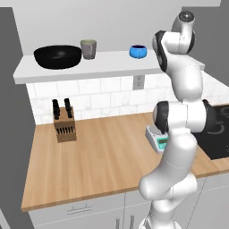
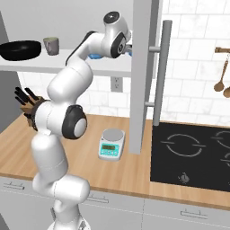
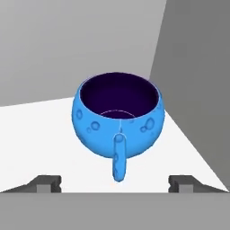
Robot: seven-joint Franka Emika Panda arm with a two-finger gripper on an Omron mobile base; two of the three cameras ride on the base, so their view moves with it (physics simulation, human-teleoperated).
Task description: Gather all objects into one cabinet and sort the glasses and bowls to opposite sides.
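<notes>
In the hand view the gripper (image 3: 115, 183) is spread wide and holds nothing, its fingertips (image 3: 45, 183) low at 7 and 5 o'clock, either side of a blue bowl (image 3: 117, 117) with a handle. That bowl sits on the cabinet (image 1: 67, 71) floor board at its right end; the black bowl (image 1: 57, 56) and grey-beige cup (image 1: 88, 49) stand left. No writing is legible; the kitchen scale (image 2: 111, 143) display is too small to read.

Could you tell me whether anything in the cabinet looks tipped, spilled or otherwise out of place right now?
Nothing stands out. The black bowl, grey-beige cup and blue bowl all stand upright on the cabinet floor, nothing spilled. The open end effector faces the blue bowl's handle.
</notes>
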